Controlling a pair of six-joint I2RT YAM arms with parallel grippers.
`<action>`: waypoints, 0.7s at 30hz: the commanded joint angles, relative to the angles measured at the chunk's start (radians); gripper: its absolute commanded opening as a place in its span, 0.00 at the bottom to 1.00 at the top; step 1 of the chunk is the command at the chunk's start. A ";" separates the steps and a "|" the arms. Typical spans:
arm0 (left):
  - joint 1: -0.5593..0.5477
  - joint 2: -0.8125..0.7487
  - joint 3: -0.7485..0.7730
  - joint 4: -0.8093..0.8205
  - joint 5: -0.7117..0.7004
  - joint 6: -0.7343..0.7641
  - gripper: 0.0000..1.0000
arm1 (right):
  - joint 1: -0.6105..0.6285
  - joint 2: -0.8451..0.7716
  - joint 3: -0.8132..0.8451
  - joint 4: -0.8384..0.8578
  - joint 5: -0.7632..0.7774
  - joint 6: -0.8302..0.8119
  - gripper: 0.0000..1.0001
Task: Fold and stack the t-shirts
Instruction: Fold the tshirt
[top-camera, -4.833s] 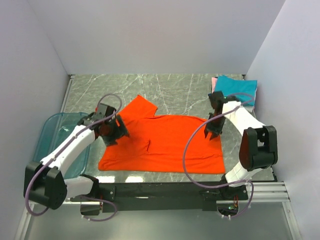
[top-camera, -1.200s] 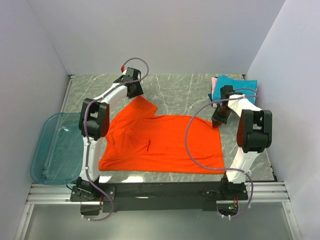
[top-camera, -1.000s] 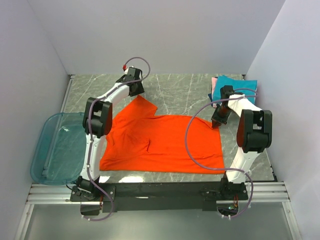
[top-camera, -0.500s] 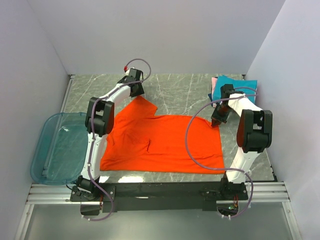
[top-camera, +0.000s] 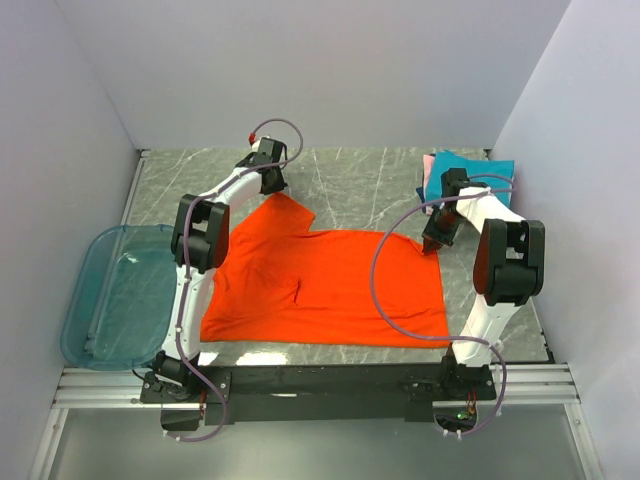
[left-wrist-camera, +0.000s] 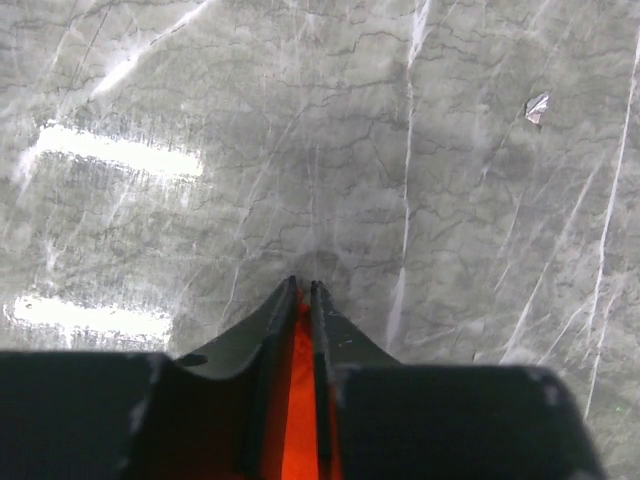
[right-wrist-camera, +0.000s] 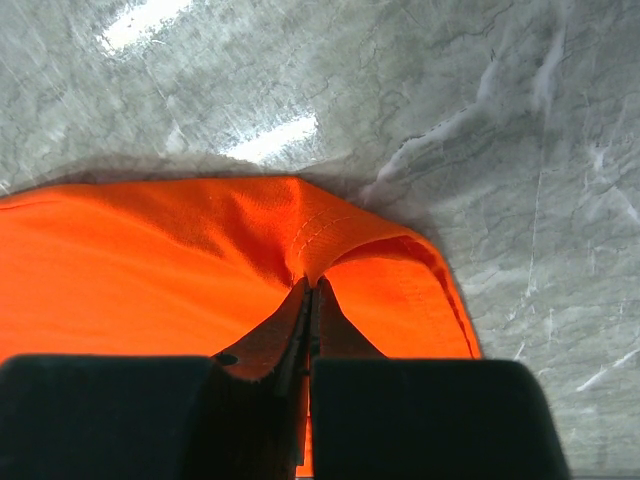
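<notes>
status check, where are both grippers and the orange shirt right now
Left gripper shut on orange shirt, far left corner. Right gripper shut on far right corner. Shirt flat, unfolded. Folded stack far right, off the shirt.

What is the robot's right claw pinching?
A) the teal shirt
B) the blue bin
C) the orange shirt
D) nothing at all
C: in the right wrist view, the right gripper is closed on a raised fold of the orange shirt.
</notes>
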 joint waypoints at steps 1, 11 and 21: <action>-0.009 0.021 0.029 -0.022 -0.007 0.012 0.14 | -0.004 -0.008 0.037 -0.013 -0.010 -0.004 0.00; -0.012 0.009 0.041 -0.005 -0.008 0.009 0.00 | -0.004 0.000 0.102 -0.048 -0.007 -0.001 0.00; -0.001 -0.012 0.127 0.036 0.021 0.019 0.00 | -0.007 0.046 0.208 -0.092 0.013 -0.002 0.00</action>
